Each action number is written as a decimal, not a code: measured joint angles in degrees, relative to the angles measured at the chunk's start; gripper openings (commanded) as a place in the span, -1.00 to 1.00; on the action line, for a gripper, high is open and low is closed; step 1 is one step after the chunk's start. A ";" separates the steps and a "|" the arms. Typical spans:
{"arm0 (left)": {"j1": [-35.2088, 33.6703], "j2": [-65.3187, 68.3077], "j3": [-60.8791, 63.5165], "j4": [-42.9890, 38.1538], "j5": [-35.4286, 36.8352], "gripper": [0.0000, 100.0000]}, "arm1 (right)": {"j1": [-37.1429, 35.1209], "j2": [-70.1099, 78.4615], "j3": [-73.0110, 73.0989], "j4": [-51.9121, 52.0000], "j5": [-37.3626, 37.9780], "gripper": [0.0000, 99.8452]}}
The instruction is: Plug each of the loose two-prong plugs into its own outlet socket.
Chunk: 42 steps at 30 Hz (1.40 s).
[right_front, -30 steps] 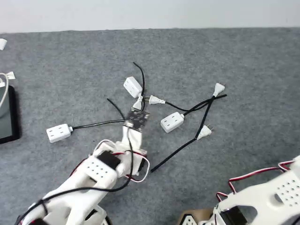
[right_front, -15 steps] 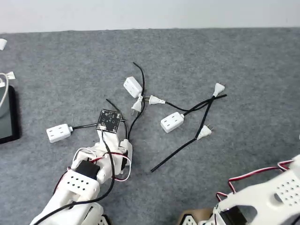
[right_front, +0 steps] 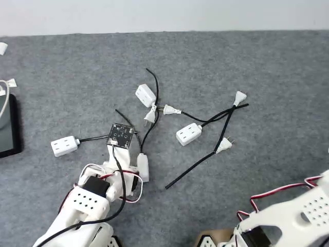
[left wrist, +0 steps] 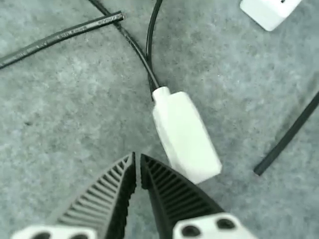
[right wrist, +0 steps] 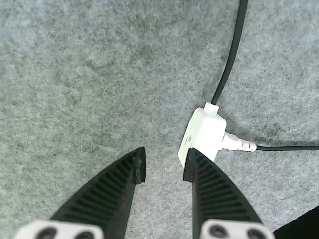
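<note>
Three white outlet sockets (right_front: pixel 146 94) (right_front: pixel 188 134) (right_front: pixel 64 146) lie on the grey carpet, each on a black cord. A fourth socket (right_front: pixel 142 167) (left wrist: pixel 185 134) rests beside my left arm (right_front: pixel 97 195). My left gripper (left wrist: pixel 137 162) is shut and holds nothing, its tips just off that socket's side. Loose two-prong plugs (right_front: pixel 171 109) (right_front: pixel 150 116) (right_front: pixel 239 97) (right_front: pixel 224 145) lie unplugged among crossing cords. My right gripper (right wrist: pixel 164 157) is open above the carpet, one fingertip (right wrist: pixel 192 159) close to a small white corded piece (right wrist: pixel 204 134); I cannot tell whether it is a plug or a socket.
A dark flat device (right_front: pixel 7 126) with a white cable lies at the left edge. Black cords (right_front: pixel 195 164) cross the middle. My right arm's body (right_front: pixel 288 216) fills the front right corner. Open carpet stretches along the back and far right.
My left arm swung left, uncovering the fourth socket that now lies beside it. The other sockets, the plugs and the right arm have not moved.
</note>
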 measured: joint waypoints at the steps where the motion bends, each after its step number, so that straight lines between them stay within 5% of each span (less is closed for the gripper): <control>1: -0.18 0.00 0.00 0.18 -0.09 -0.97 | -0.44 0.00 0.00 0.09 0.00 -0.74; 13: -13.19 0.00 0.00 -0.62 -4.66 -0.97 | -14.42 -5.10 11.16 0.09 -2.46 -0.99; 21: -29.10 0.00 0.00 -2.37 -5.19 -0.97 | -39.30 -26.73 37.98 -1.67 -7.38 -0.98; 31: -49.85 0.00 -1.85 -2.37 -5.27 -0.89 | -83.60 -44.40 63.56 -21.27 -17.49 -0.88; 42: -54.42 0.00 -1.85 -3.34 -5.27 -0.89 | -104.53 -39.30 64.79 -29.36 -23.91 -0.70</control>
